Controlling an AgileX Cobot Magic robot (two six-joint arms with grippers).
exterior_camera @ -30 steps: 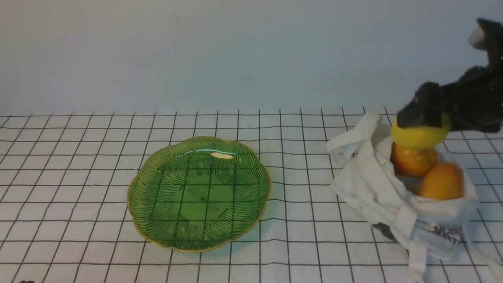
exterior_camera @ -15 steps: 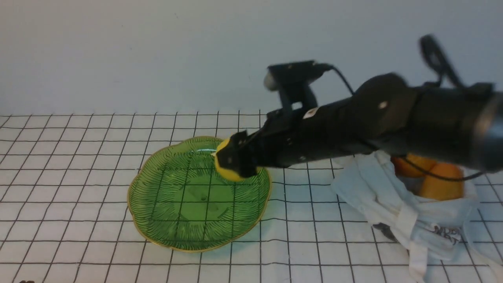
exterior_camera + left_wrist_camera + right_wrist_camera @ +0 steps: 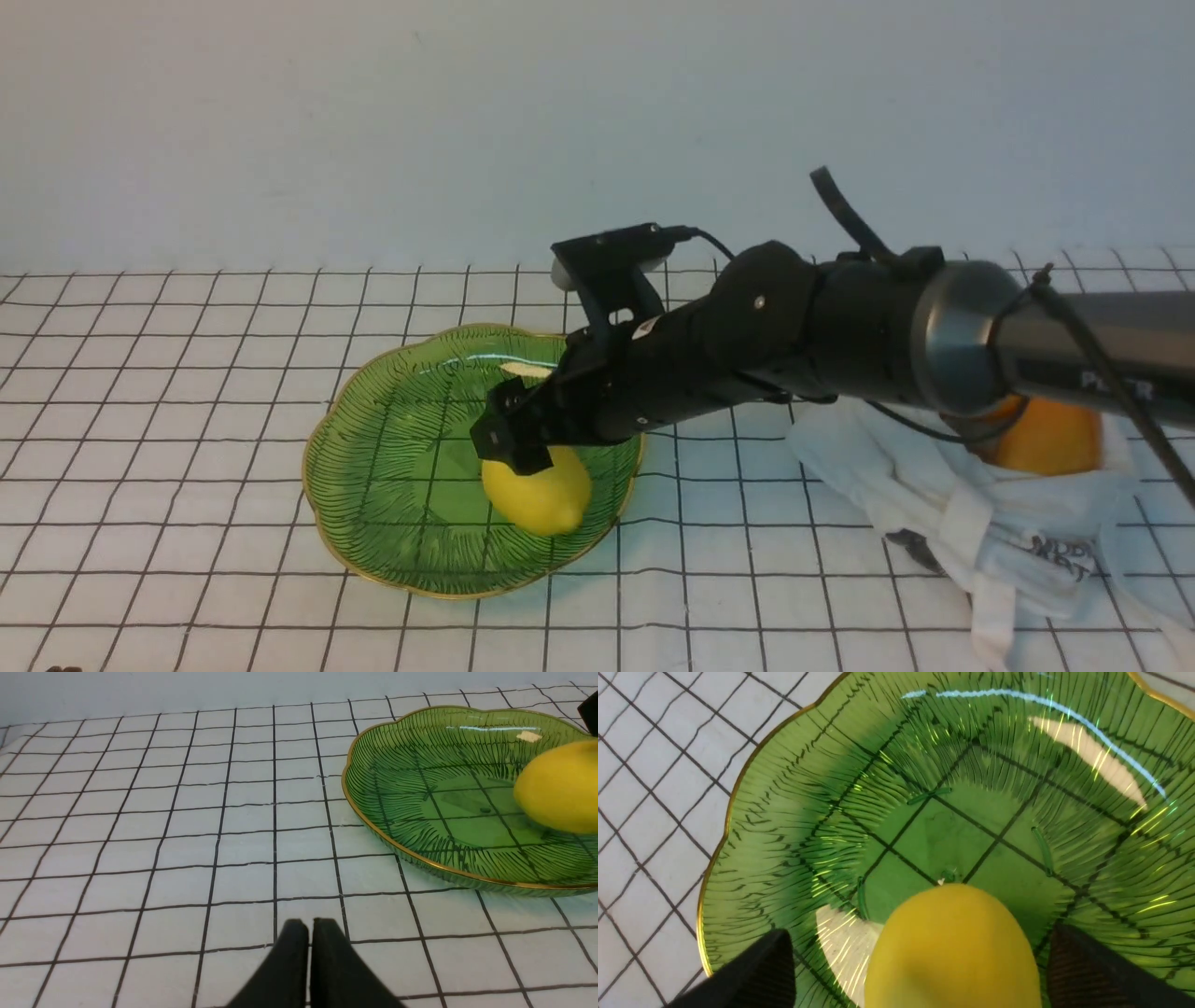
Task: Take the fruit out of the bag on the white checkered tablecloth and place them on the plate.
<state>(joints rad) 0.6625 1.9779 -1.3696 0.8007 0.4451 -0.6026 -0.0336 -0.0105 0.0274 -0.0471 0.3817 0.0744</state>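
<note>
Releasing bright yellow oval lemon onto green ridged glass plate; right jaws wide. Withdraw straight up, avoiding nudges. Left jaws closed.

Lemon sits in the green glass plate, right between the right gripper's black fingers, which are spread wide. The white checkered tablecloth peeks out past the gold rim.

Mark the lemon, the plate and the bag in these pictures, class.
lemon point(image 3: 541, 499): front view, middle of its yellow skin.
plate point(image 3: 383, 467): front view, bare ribbed glass left of the lemon.
bag point(image 3: 920, 485): front view, folded white cloth on its left side.
</note>
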